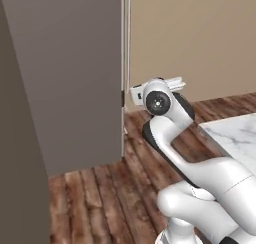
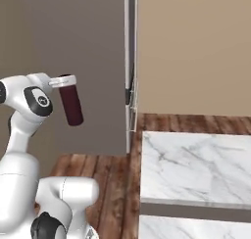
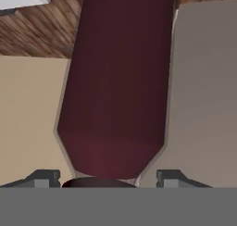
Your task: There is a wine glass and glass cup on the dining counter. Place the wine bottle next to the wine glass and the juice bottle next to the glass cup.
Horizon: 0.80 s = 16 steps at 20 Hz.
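Right base view: juice bottle aloft, table off at 4 o'clock

A dark maroon bottle, which I take to be the juice bottle (image 2: 71, 106), hangs at about 9 o'clock in this view. It is held by its top and tilts slightly, well above the wooden floor (image 2: 108, 174) and in front of a tall grey cabinet (image 2: 83, 61). In the hand view the fingers (image 3: 173, 178) sit closed on either side of its neck, gripping it just above the shoulder.

The marble table (image 2: 196, 169) lies low toward 4 o'clock, well apart from the bottle. The step in hand looks like the carry toward it.

To do it well:
- Swing slowly; a bottle held only by the neck may sway like a pendulum or slip.
- Keep its base higher than the marble edge on approach.
- Bring it upright before lowering.
- Set it down just beside the glass cup, not touching it, and release only once the base rests flat.
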{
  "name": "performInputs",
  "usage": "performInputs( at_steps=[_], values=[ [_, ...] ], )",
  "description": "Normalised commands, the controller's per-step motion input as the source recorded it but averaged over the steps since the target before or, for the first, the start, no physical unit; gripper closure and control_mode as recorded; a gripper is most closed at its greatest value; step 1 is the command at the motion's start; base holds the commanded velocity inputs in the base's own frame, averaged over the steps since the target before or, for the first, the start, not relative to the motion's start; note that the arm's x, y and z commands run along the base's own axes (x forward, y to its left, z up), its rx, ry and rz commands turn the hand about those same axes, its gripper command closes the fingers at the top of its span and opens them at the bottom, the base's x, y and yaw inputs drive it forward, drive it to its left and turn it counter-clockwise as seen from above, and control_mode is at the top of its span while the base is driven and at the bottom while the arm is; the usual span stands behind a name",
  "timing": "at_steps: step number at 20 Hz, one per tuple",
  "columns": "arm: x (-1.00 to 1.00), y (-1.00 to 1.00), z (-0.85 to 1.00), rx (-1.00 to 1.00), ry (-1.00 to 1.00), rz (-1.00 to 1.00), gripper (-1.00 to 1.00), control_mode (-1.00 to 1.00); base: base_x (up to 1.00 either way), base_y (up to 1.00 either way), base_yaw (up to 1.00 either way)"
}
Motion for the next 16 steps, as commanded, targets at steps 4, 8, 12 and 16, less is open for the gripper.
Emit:
performInputs(
  at_steps=[4,8,12,16],
  values=[
    [0.0,0.0,0.0,0.0,0.0,0.0,1.0,1.0,1.0,0.49,-0.1],
    [0.0,0.0,0.0,0.0,0.0,0.0,1.0,1.0,0.79,0.65,-0.5],
    [0.0,0.0,0.0,0.0,0.0,0.0,1.0,1.0,0.51,0.74,-0.67],
    [0.0,0.0,0.0,0.0,0.0,0.0,1.0,1.0,0.49,0.77,-0.7]
  ],
)
